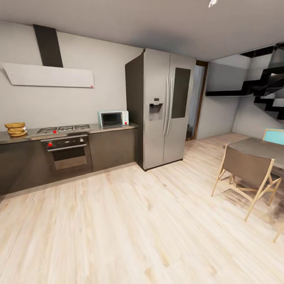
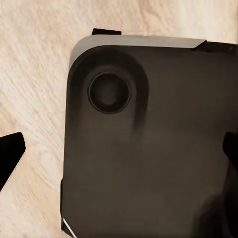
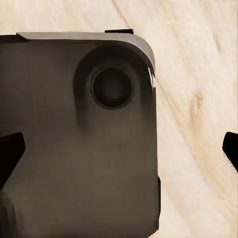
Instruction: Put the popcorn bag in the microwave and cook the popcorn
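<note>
Mint microwave on countertop | grippers down over base

Head view: bright, even, soft light, no hard sun. A ceiling lamp glows white at the top edge. Floor pale w/ mild sheen, grain goes smeary toward the lower edge. Dark blotchy shadow under the chair. Fridge front has a dull grey sheen, its side in shade. Bench reflects faintly. Wide-angle stretch at the edges; walls lean. Overall slightly soft, low-res.

Wrist views: well lit floor, but the dark robot base is murky, w/ soft smudgy shading round its round recess. Black finger tips at the edges are sharply outlined, no detail.
</note>
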Robot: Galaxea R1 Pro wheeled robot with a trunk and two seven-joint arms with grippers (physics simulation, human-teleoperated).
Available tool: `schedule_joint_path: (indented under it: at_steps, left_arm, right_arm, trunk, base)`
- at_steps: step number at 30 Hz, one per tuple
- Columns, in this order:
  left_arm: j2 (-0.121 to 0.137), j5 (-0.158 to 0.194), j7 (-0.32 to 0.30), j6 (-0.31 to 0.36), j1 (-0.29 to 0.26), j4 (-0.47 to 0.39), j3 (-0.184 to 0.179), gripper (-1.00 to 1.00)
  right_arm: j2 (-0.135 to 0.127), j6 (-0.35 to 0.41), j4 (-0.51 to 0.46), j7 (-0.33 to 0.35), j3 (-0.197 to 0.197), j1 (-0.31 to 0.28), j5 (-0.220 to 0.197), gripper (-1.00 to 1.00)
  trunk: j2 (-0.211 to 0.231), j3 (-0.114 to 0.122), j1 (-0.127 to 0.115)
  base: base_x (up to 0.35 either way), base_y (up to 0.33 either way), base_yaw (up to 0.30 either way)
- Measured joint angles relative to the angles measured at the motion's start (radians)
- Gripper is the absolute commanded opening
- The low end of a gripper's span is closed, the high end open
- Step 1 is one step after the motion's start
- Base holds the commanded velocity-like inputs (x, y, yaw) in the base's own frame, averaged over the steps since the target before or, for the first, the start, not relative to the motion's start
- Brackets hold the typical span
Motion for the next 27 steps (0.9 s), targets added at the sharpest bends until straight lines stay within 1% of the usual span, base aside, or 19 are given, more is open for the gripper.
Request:
schedule_joint_path:
  at_steps: [27]
  left_arm:
    - [0.0,0.0,0.0,0.0,0.0,0.0,0.001,1.0]
  right_arm:
    - [-0.002,-0.005,0.0,0.0,-0.001,0.0,-0.001,1.0]
  trunk:
    - [0.0,0.0,0.0]
  base:
    - [0.325,0.0,0.0]
